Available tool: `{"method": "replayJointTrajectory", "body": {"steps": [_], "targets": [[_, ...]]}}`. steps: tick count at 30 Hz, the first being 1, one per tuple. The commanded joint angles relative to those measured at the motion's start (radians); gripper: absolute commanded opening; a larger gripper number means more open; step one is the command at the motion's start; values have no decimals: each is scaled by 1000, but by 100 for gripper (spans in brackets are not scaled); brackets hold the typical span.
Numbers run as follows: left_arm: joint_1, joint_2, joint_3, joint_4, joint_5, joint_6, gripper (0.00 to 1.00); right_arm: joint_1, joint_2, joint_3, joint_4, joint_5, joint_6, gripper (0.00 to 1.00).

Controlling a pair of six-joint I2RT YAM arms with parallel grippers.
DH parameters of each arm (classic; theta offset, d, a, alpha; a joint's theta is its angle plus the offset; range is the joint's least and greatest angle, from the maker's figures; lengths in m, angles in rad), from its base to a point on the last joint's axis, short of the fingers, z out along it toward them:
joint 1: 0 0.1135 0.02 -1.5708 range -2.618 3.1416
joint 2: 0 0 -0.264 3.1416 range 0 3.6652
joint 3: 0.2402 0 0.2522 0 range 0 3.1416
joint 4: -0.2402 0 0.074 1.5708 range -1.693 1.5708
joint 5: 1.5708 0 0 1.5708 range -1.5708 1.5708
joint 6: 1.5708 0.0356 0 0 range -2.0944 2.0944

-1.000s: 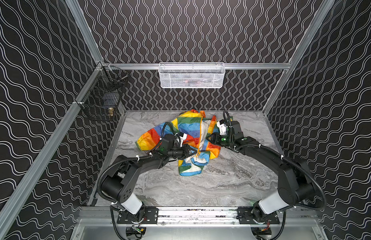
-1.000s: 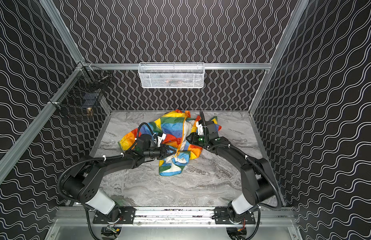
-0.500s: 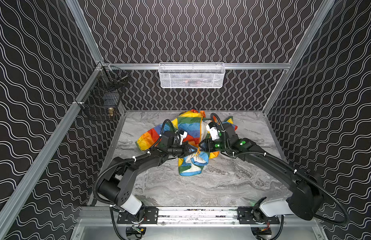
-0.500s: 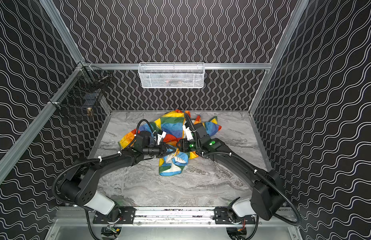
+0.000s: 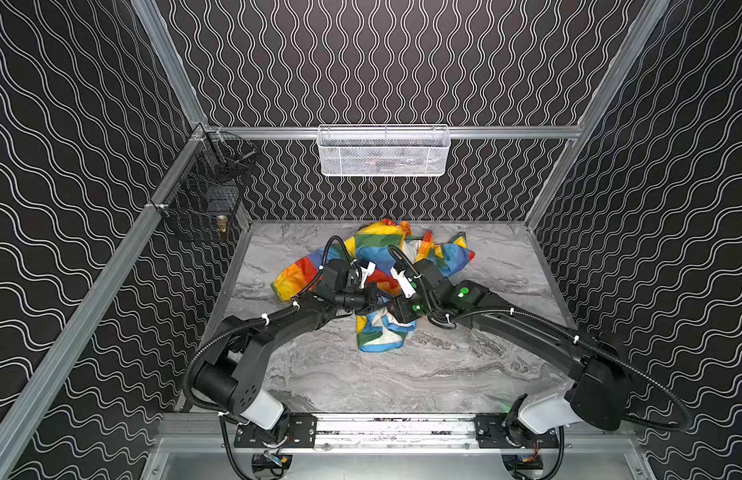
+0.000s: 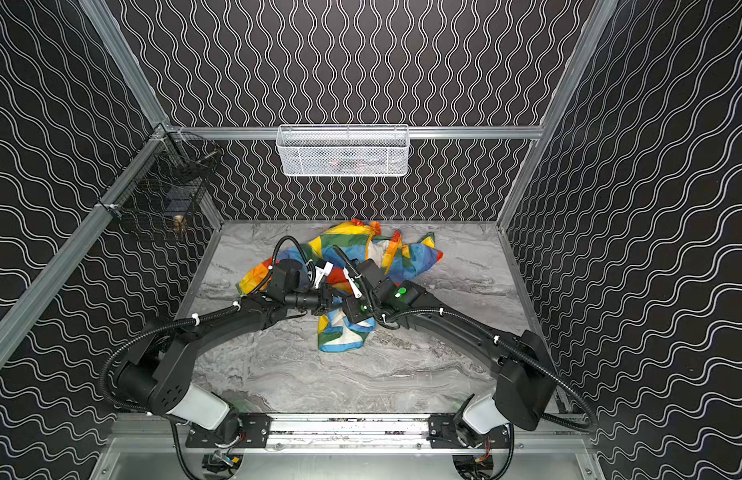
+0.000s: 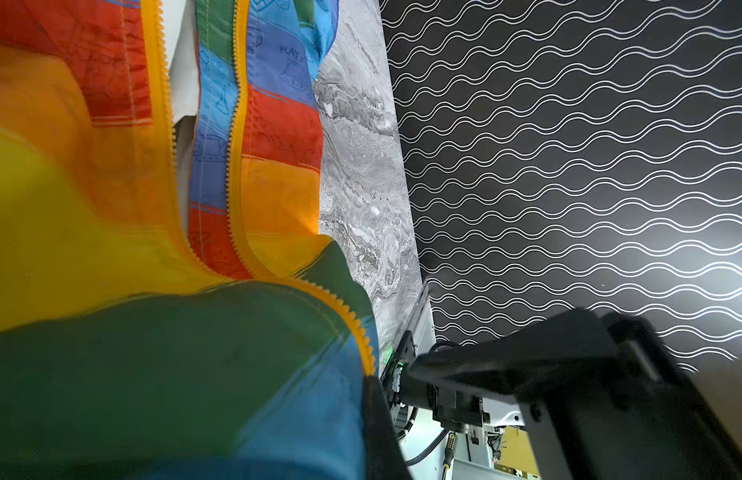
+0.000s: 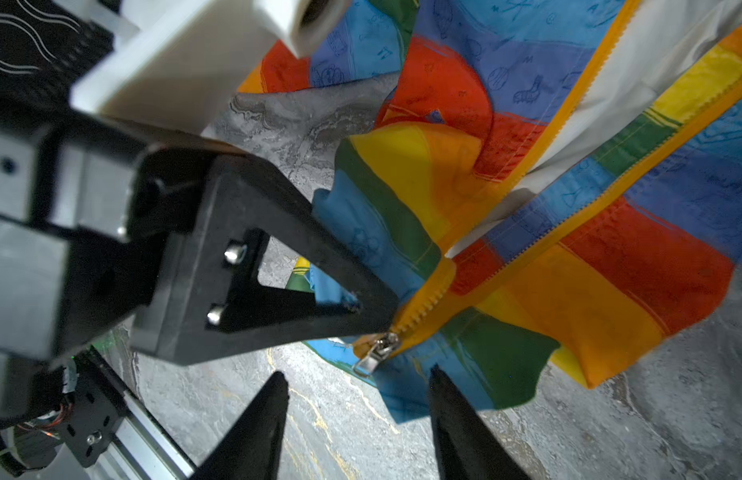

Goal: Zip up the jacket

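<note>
left tool (image 8: 377, 316): clamped on jacket (image 8: 589, 299) | right tool (image 8: 357, 376): half open, empty, near zipper pull (image 8: 375, 353)

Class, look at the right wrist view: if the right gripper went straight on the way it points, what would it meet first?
Most likely the zipper pull of the jacket, hanging just ahead of the open right gripper; depth is hard to judge.

jacket (image 7: 111, 249) is showing one legible word, "play", hand-drawn on a blue stripe (image 7: 292, 70); nearby doodles are reading as pictures only.
</note>
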Motion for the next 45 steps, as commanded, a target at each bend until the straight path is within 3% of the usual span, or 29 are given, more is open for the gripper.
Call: {"method": "replayJointTrajectory", "body": {"steps": [1, 8, 12, 20, 39, 45], "targets": [[2, -13, 11, -8, 18, 32, 0, 14, 22, 18, -40, 56, -22, 57], [2, -17, 10, -6, 20, 28, 0, 32, 39, 15, -45, 94, -27, 53], [2, -21, 8, -3, 20, 27, 0, 37, 46, 7, -41, 112, -24, 44], [1, -28, 2, -2, 19, 24, 0, 40, 48, 1, -37, 139, -19, 43], [1, -26, -3, 3, 19, 25, 0, 37, 8, -28, -2, 173, -4, 24], [1, -30, -7, -1, 18, 27, 0, 35, 9, -35, 12, 162, -2, 22]]}}
